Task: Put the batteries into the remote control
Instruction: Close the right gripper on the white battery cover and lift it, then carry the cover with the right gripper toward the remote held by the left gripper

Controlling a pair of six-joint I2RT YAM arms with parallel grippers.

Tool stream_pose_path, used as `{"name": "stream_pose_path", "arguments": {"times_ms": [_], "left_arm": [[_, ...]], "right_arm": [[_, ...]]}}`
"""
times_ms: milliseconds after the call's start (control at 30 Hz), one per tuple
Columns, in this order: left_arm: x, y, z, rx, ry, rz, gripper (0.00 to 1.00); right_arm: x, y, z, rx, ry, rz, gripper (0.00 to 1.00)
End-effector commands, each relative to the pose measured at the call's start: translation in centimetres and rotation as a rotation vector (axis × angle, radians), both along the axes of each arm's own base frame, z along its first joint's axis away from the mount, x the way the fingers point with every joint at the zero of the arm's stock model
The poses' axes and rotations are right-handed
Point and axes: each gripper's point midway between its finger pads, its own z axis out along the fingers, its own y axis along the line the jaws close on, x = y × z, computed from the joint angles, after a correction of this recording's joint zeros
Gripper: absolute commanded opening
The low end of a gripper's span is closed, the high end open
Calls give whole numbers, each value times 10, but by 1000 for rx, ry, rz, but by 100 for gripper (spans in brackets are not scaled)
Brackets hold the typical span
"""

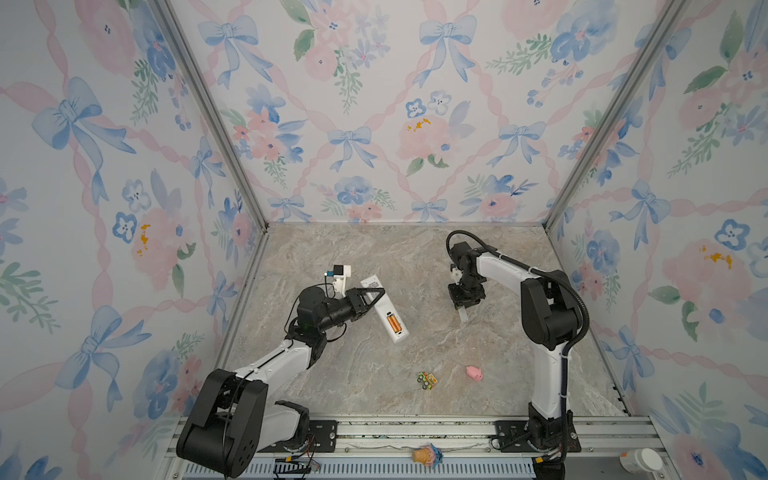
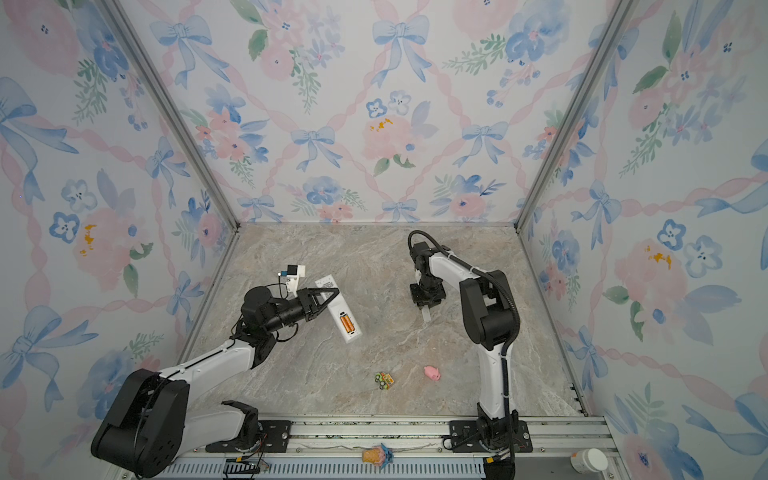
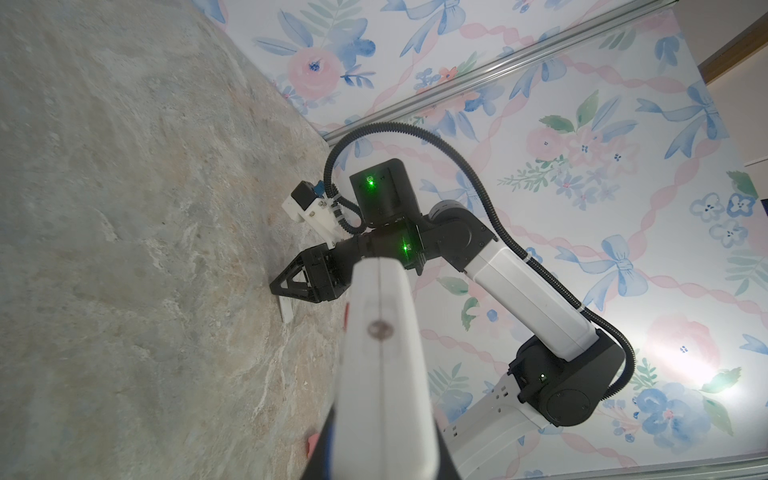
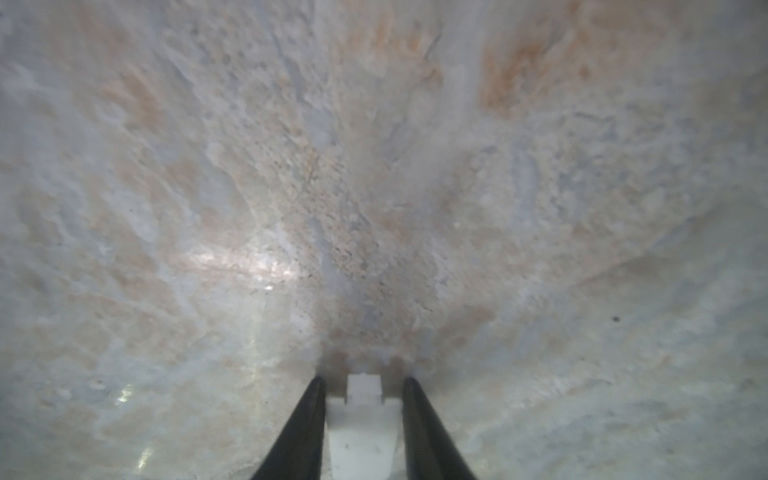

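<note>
The white remote control [image 1: 384, 311] is held off the table, back up, with my left gripper [image 1: 380, 291] shut on its far part. Two orange batteries [image 1: 394, 323] lie side by side in its open compartment, as both top views show [image 2: 347, 323]. In the left wrist view the remote [image 3: 382, 353] runs edge-on between the dark fingers [image 3: 318, 455]. My right gripper [image 1: 462, 306] points down at the small white cover piece [image 1: 463, 316] lying on the table. In the right wrist view its black fingers [image 4: 307, 415] are closing on both sides of the cover piece [image 4: 362, 432].
A pink pig toy [image 1: 473, 372] and a small green toy car [image 1: 427, 380] lie on the marble table [image 1: 353, 374] near the front. A white bottle [image 1: 640, 459] and a small toy [image 1: 426, 454] sit by the front rail. Floral walls close in three sides.
</note>
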Motion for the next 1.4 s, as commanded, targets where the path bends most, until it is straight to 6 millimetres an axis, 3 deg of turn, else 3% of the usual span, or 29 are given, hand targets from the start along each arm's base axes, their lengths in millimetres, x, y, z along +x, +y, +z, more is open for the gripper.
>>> {"name": "stream_pose_path", "arguments": {"times_ms": [0,467,833,1167,1367], "left_arm": [[1,-2,3,-6,-18,-2,0],[5,-3,5,-4,-22,-2,0],[10,-2,3,0,-17,-1,0],[18,1,5,0,-18,5,0],[20,5,5,0,-20,19,0]], "right_arm": [[-1,-1,-6,-33,20,17,32],[-5,8,-1,-22,4,50,21],[-9,20,24,27,-76,78,17],[-16,43,47,113,-169,133,15],[-23,65,80,169,-239,169,14]]}}
